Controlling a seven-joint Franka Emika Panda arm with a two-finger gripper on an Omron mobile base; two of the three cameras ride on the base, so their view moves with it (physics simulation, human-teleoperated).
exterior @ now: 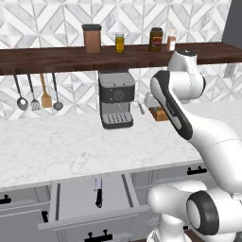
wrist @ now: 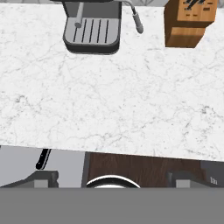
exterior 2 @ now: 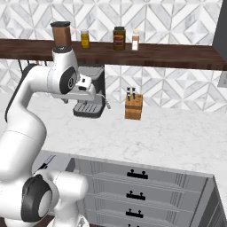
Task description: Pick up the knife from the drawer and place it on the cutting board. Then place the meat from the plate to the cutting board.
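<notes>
Left base view, read from left to right: we note four utensils (exterior: 37, 92) hanging on the wall below the shelf (exterior: 56, 57), where they stay within reach yet off the bench (exterior: 71, 146). Under the bench edge the drawer (exterior: 90, 196) stands pulled out, and the knife (exterior: 98, 191) lies flat inside it, black handle toward the drawer front and blade pointing back toward the bench. We judge that the open drawer leaves the knife free to be taken from above. Further right a coffee machine (exterior: 116, 99) stands against the wall, and beyond it the arm hides most of a wooden knife block (exterior: 159, 113); the block is plainer in the right base view, on the bench just right of the machine.

The claw (wrist: 111, 180) appears in the hand view as two dark fingertips (wrist: 41, 178) at the lower edge, standing well apart with nothing between them; we record it as open and empty. It hangs high, looking down over the bench, and a black handle at the lower left of that view is probably the knife's. The arm is folded up over the bench, not over the drawer.

We judge the first step, fetching the knife, as not yet done. Cutting board, meat and plate we cannot identify with confidence here.
</notes>
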